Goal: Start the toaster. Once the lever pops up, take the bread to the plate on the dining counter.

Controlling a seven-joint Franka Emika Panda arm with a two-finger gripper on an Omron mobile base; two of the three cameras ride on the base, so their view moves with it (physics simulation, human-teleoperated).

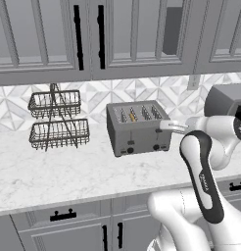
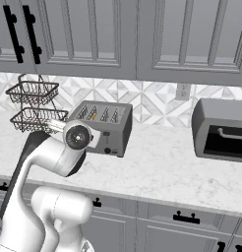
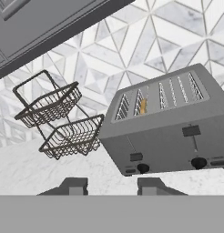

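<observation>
One toaster, one bread slice, one two-tier wire basket rack, one grey box appliance.

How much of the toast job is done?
Probably just the first step. On the toaster, one front lever sits low and the other sits high, so one side looks started. The bread is down in its slot. The fingers are apart and hold nothing. Carrying the bread to the plate is left.
</observation>
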